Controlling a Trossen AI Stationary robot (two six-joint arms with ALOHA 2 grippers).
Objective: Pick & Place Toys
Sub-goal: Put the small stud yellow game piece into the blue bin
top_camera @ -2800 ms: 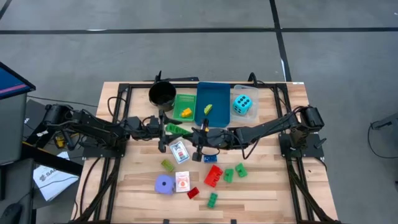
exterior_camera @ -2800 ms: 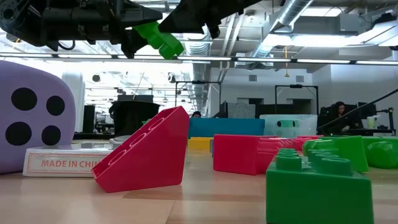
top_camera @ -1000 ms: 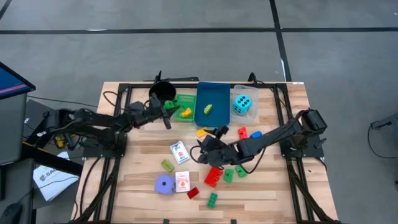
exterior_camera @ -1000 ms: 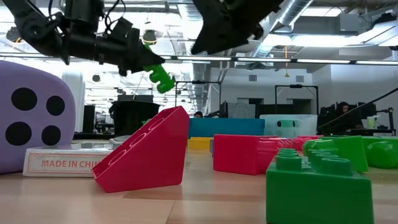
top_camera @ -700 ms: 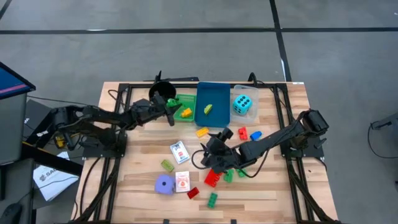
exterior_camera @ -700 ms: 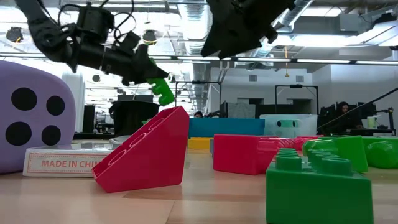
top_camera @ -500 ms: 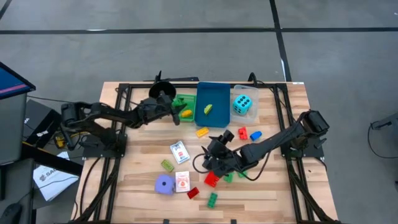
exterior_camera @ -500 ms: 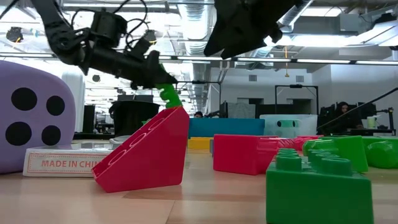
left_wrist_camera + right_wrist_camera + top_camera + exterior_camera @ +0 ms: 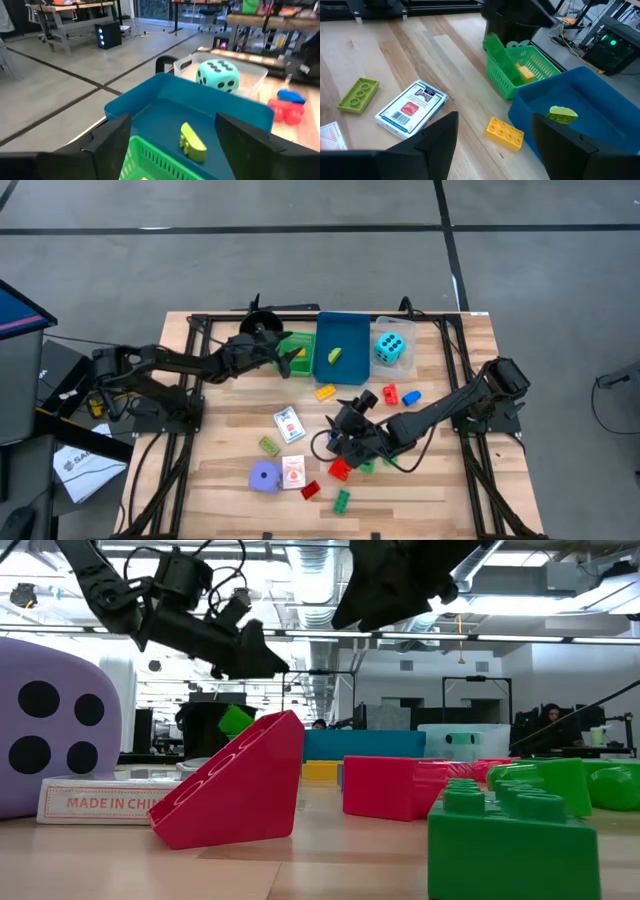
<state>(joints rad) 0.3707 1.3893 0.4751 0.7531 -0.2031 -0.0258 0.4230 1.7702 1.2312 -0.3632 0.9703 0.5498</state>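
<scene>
My left gripper point(image 9: 288, 356) stands open over the green tray point(image 9: 298, 348), with nothing between its fingers point(image 9: 112, 145). Below it a green brick point(image 9: 497, 52) is tilted at the tray's rim, free of the gripper. A yellow brick point(image 9: 525, 72) lies in the same tray. My right gripper point(image 9: 342, 442) hovers open over the red brick point(image 9: 340, 468) and the green bricks beside it. Two card packs point(image 9: 288, 424) point(image 9: 293, 471), a purple die point(image 9: 264, 476) and a yellow brick point(image 9: 325, 392) lie on the table.
The blue tray point(image 9: 340, 350) holds a yellow-green brick point(image 9: 334, 354). A clear tray with the cyan die point(image 9: 391, 348) stands to its right, and a black cup point(image 9: 258, 330) stands left of the green tray. More red, blue and green bricks lie scattered near the table's middle and front.
My left gripper has carried the green brick toward the far edge, over the green tray, then opened and let go. The brick has dropped to the tray's rim. My right gripper has gone a little toward the near edge, over the red brick.
</scene>
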